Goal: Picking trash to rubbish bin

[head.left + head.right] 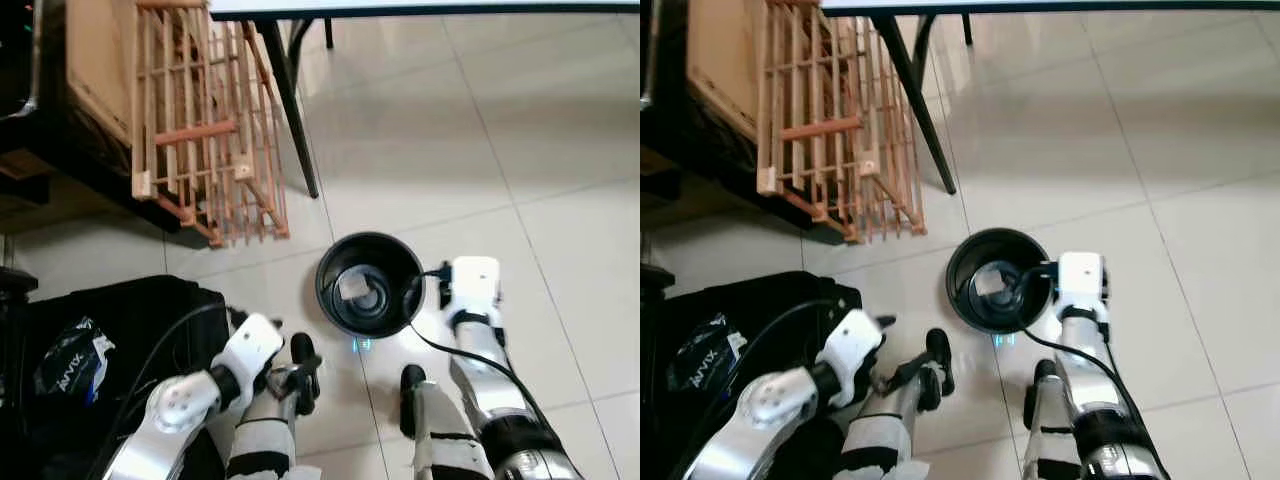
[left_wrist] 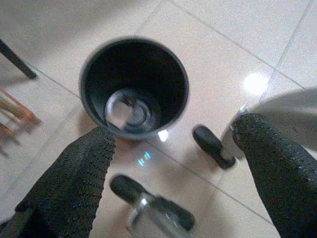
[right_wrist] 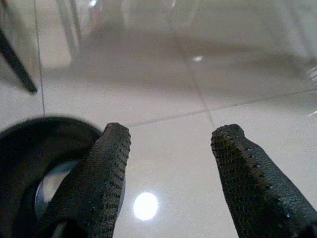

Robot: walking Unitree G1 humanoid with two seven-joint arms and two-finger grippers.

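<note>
Reaching R gripper [image 3: 168,148] beside bin [image 1: 335,262], jaws apart

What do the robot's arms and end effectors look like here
Both arms are silver-grey with white wrist housings and black joint bands. A black cable loops along the left arm and another along the right arm. Each end effector, left and right, has two long black fingers with a dotted rubbery texture.
</note>
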